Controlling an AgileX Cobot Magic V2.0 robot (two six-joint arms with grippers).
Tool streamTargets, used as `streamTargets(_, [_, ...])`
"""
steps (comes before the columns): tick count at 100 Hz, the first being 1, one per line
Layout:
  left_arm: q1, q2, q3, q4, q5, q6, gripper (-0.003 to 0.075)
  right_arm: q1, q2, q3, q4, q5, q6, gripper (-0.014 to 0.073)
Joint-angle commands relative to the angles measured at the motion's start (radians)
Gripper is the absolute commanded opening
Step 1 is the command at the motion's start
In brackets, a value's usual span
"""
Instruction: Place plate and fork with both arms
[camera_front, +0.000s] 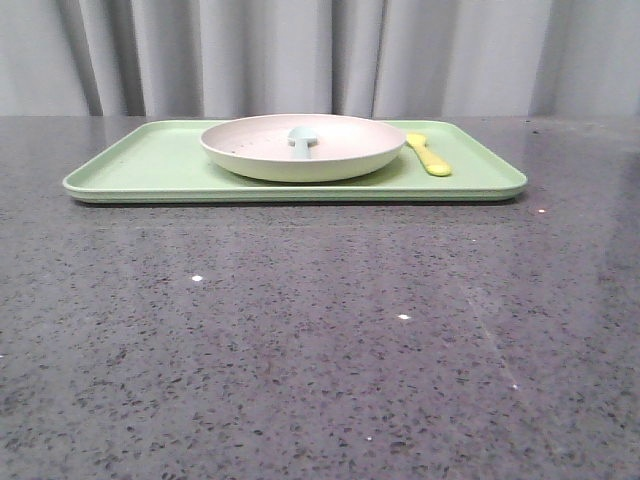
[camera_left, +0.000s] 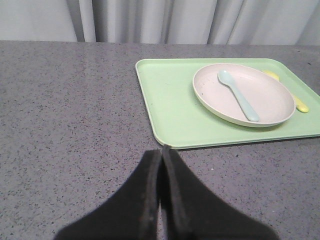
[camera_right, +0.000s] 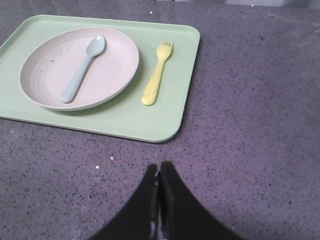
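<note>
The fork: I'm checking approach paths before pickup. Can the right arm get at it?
Probably yes. The fork lies alone on the tray beside the plate, nothing between it and the shut right gripper.

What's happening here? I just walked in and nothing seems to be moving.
Nothing is being handled at this moment. The plate sits on the green tray with a pale blue spoon lying in it, and the fork lies on the tray just beside the plate, on the robot's right. The left gripper and right gripper are both shut and empty, over the bare table short of the tray.
</note>
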Motion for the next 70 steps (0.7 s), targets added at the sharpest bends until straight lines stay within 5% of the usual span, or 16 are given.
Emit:
streamTargets(1, [0.003,-0.026,0.003,0.003,-0.083,-0.005,-0.002,-0.002,-0.09,0.047,-0.017,-0.1,-0.006,-0.0057])
streamTargets(36, [0.003,-0.144,0.107,0.003,-0.091,-0.005,-0.002,-0.002,-0.351,0.221,-0.019,-0.099,-0.006,-0.0057])
streamTargets(70, [0.003,-0.147,0.111,0.002,-0.077,-0.005,-0.002,-0.002,-0.372,0.225,-0.019,-0.087,-0.006,-0.0057])
